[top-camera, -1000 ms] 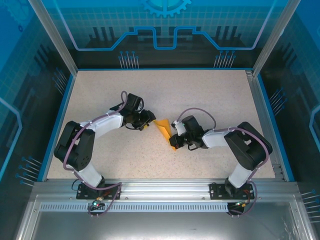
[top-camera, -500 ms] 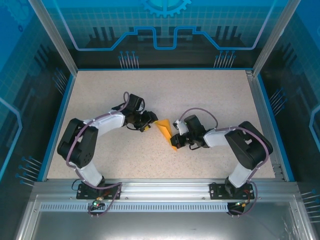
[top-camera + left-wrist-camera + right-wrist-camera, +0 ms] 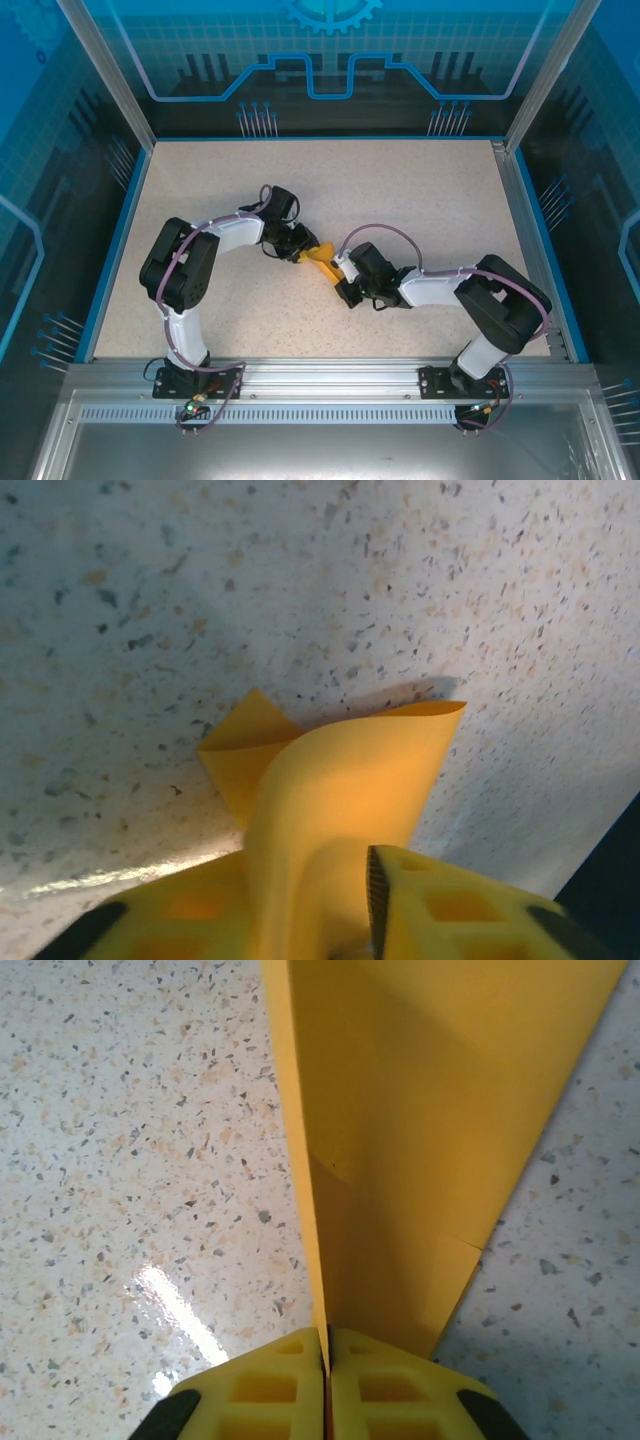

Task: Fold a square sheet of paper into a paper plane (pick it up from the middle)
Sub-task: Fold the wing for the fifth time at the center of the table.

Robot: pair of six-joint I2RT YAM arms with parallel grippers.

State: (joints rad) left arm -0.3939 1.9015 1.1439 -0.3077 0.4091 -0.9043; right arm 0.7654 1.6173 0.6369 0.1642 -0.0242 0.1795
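Centrally, the half-folded paper plane sits at the middle of the surface, its long axis running from 10 to 4 o'clock between the two arms. The right pincer is clenched on the centre ridge at the 4 o'clock end. The left pincer straddles the curled 10 o'clock end; whether it grips cannot be told. Both arms are equally near, so the coming crease likely turns on this shared axis.

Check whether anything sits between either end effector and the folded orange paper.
Nothing visible does. The right end effector is shut on the edge of the folded orange paper, and that paper passes between the fingers of the left end effector.
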